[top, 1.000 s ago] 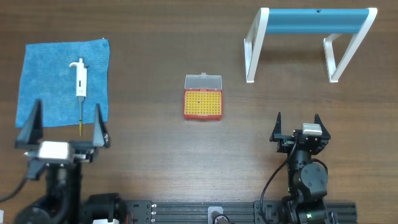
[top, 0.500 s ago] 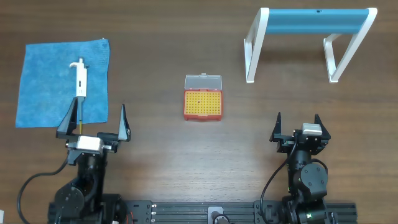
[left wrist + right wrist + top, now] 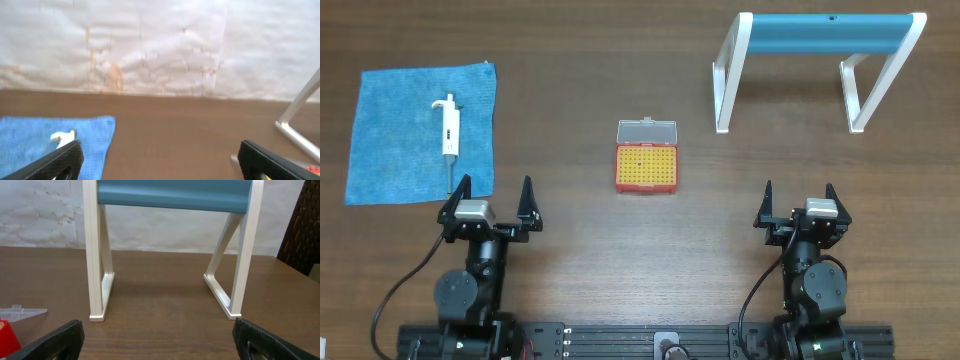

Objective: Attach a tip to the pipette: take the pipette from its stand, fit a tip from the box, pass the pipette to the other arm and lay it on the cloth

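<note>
The white pipette (image 3: 448,130) lies on the blue cloth (image 3: 390,150) at the far left, its yellow tip (image 3: 451,178) pointing toward the arms. In the left wrist view the cloth (image 3: 35,137) and the pipette's white end (image 3: 62,137) show beyond the fingers. My left gripper (image 3: 490,195) stands open near the cloth's near right corner, holding nothing. My right gripper (image 3: 800,198) is open at the right, in front of the white and blue stand (image 3: 820,60). The tip box (image 3: 646,158), red with yellow tips and its clear lid open, sits mid-table.
The stand (image 3: 170,245) fills the far right of the table, its white legs reaching the wood. A pale wall runs behind the table's far edge. Bare wood lies between the tip box and both arms.
The left arm has swung right and drawn back from over the cloth's near edge toward its base. The pipette stays on the cloth. The right arm has not moved.
</note>
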Robot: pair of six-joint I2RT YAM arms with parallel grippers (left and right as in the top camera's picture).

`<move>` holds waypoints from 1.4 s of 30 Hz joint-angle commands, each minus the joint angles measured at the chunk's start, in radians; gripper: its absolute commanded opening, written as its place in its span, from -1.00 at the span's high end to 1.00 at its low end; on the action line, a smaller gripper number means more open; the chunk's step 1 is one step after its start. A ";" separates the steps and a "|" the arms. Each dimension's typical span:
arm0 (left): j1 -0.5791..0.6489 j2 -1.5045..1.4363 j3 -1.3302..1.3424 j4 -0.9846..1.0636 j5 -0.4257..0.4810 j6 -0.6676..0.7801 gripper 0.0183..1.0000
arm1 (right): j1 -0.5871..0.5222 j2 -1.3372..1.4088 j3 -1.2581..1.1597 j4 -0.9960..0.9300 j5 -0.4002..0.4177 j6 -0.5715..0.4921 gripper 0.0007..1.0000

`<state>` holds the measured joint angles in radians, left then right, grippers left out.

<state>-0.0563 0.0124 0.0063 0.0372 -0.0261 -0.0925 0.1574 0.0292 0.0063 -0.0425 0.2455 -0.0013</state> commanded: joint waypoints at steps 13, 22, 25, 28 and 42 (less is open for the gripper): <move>-0.003 -0.009 -0.001 -0.119 0.037 0.094 -1.00 | 0.001 -0.004 -0.002 -0.006 0.008 0.007 -0.94; -0.002 -0.009 -0.001 -0.119 0.037 0.093 -1.00 | 0.001 -0.004 -0.002 -0.005 0.008 0.007 -0.95; -0.002 -0.009 -0.001 -0.119 0.037 0.093 -1.00 | 0.001 -0.004 -0.002 -0.005 0.008 0.007 -0.95; -0.002 -0.009 -0.001 -0.119 0.037 0.093 -1.00 | 0.001 -0.005 -0.002 -0.005 0.008 0.007 -0.95; -0.002 -0.009 -0.001 -0.119 0.037 0.093 -1.00 | -0.095 -0.018 -0.002 -0.022 -0.126 0.003 -0.95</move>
<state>-0.0563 0.0116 0.0063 -0.0715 -0.0029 -0.0193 0.1120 0.0288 0.0063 -0.0463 0.2268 -0.0013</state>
